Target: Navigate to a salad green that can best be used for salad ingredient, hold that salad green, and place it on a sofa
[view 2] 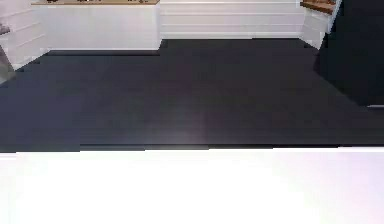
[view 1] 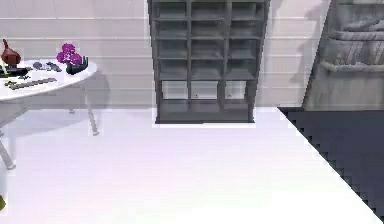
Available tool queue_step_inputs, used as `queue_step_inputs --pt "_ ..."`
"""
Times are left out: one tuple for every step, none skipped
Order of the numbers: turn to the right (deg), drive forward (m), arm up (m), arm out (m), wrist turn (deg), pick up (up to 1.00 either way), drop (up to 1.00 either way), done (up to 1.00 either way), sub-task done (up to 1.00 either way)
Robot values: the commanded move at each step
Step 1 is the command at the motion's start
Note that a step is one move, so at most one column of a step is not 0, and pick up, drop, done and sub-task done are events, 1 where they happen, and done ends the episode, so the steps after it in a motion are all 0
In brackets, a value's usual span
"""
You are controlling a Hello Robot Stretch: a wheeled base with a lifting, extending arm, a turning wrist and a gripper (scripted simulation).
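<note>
Presently, we judge the task at its search stage: nothing among the small items on the white desk (view 1: 60,95) reads as a salad green, its whereabouts we cannot tell, nor the claw's state; grasp and sofa placement remain

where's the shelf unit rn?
Forward view, centre: the dark shelf unit stands against the back wall, right of the white table and left of the dark rug.
</note>
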Motion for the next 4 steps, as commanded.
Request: queue_step_inputs --pt "45.0 0.00 0.00 0.00 0.0 0.00 0.00 0.00 0.00" --pt "27.0 0.00 0.00 0.00 0.0 0.00 0.00 0.00 0.00" --pt "0.0 1.00 0.00 0.00 0.0 0.00 0.00 0.00 0.00" --pt "3.0 0.00 0.00 0.00 0.0 0.00 0.00 0.00 0.00"
